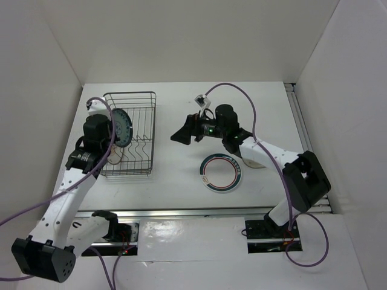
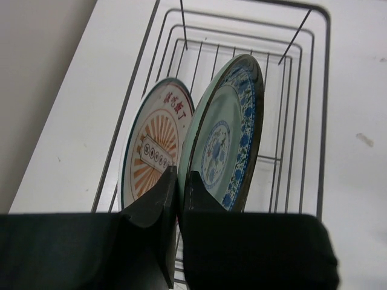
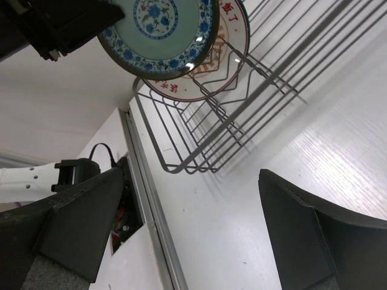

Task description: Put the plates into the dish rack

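Left wrist: left gripper [image 2: 178,193] clamps teal plate [image 2: 227,139] upright over rack [image 2: 323,121], beside sunburst plate [image 2: 154,148]; right gripper [image 3: 192,175] spread wide, empty; green-rimmed plate [image 1: 222,173] flat on table [image 1: 181,181]

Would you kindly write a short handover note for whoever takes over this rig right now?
Left tool: shut on the teal-patterned plate, held upright in or just over the dish rack.
Right tool: open, empty, above the table beside the rack.
Done: sunburst plate stands in the rack.
To do: seat and release the teal-patterned plate; load the green-and-red rimmed plate, lying flat on the table.
No further plate clearly in view.
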### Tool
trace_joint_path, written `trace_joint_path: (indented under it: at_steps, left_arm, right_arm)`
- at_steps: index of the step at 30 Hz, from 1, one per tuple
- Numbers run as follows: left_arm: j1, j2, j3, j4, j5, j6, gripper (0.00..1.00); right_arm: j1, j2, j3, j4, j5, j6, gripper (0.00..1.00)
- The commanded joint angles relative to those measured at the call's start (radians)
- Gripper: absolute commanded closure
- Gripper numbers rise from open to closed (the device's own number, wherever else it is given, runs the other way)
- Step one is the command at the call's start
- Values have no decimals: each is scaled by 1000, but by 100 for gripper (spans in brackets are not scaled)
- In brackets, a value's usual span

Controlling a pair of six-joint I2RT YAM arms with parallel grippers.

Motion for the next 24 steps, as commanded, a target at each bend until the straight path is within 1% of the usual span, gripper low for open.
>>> trace_joint_path:
  at_steps: [1, 5, 12, 17, 24]
  left_arm:
    - [1, 17, 51, 9, -22, 12, 100]
    - [1, 55, 42, -16, -22, -9, 100]
    - [1, 98, 52, -30, 36, -21, 100]
    - [1, 144, 71, -69, -15, -32, 100]
    - [1, 167, 71, -69, -4, -43, 100]
  right_arm:
    - [-18, -46, -21, 15, -26, -22, 0]
    - [-41, -64, -41, 35, -44, -22, 0]
    - [-61, -84, -70, 44, -55, -22, 0]
    - [-72, -84, -80, 76, -66, -12, 0]
    - [-81, -84, -89, 76, -75, -12, 0]
